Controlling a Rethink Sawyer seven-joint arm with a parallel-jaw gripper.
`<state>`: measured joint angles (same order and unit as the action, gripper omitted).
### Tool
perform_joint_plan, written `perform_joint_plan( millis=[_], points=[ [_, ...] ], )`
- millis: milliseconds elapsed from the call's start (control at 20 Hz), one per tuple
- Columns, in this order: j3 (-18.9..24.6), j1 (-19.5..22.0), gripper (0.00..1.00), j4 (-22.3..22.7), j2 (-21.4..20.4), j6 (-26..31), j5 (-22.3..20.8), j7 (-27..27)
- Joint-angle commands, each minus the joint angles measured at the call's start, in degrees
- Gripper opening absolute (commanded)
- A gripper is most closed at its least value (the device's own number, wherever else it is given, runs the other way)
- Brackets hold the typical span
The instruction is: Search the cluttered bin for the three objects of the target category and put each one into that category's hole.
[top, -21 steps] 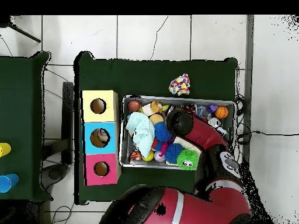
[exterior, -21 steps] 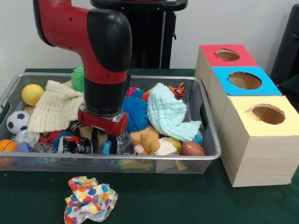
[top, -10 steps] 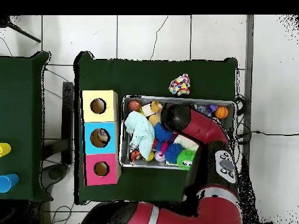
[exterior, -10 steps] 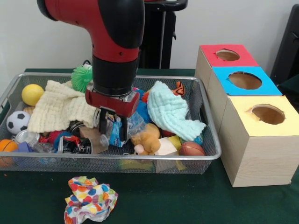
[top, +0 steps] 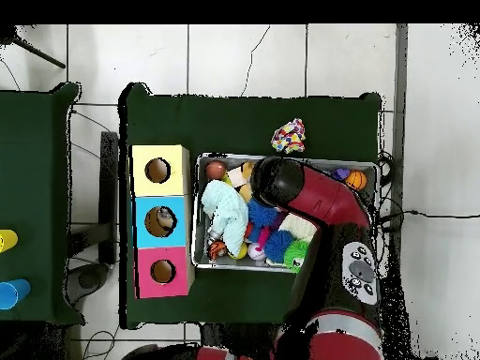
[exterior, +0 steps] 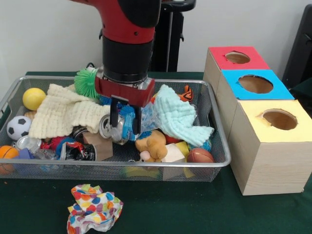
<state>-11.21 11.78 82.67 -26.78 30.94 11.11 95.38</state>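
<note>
We see a crushed clear plastic bottle with a blue label pinched between the black fingers of the gripper, lifted just above the clutter in the middle of the wire mesh bin. Just beside it lie a pale green cloth and a cream knitted cloth. Three wooden boxes topped red, blue and yellow stand along the bin's right edge on the green bench

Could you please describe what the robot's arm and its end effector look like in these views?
The arm is glossy red with a black cylindrical wrist section. A red plate beneath it carries the end effector, which has two dark, slim fingers. From overhead, a pale grey panel with dark buttons shows on the arm.
</note>
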Motion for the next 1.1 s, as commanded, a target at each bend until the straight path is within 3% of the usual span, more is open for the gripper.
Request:
perform_joint_plan(
  millis=[50,550,750,1100],
  points=[
    [-1.00,-2.31,0.00,-1.87,-2.34,9.91,0.08,11.61],
    [-10.50,-12.28,0.00,1.95,-8.81,9.14,-1.85,16.12],
    [-12.13,-15.16,0.00,5.21,-9.96,13.62,1.40,20.06],
    [-12.01,-18.07,0.00,11.61,-12.63,14.99,6.41,22.90]
  ],
)
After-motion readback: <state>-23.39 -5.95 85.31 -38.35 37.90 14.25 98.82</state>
